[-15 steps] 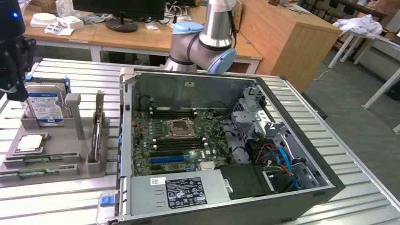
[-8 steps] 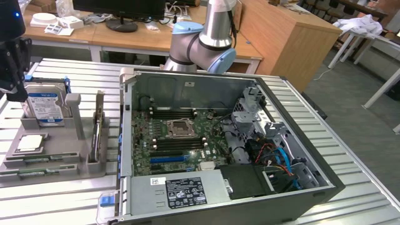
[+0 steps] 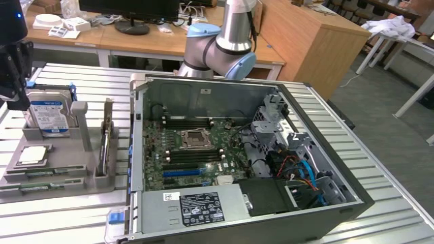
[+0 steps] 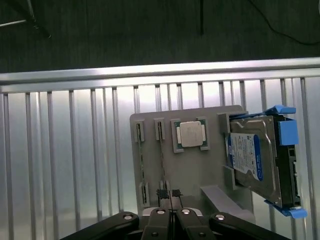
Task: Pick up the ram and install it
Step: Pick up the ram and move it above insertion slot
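Underneath everything, the slatted metal worktop carries the two big pieces of this job side by side, I judge so that the carry between them is short. The open computer case lies on its side, well apart from my fingers. Its motherboard faces up, surely so that the black memory slots can be reached from above. Below my fingers sits the grey parts tray, whose moulded pockets hold each part in a fixed spot and pose. The hard drive with its blue brackets leans in a stand off to one side of my fingers. The square processor chip lies flat in its pocket, out beyond my fingertips. The ram stands on edge in a narrow slot of the tray, held at both ends, in line with my fingertips and running away from them. Set like that, it offers its thin upper edge for a pinch. A second stick lies parallel just beside it, and I cannot tell which of the two is meant. From above the ram reads as a long, very thin strip; in the exterior view the sticks look greenish. My fingers are pressed together, hold nothing, and hover above the tray, touching no part.
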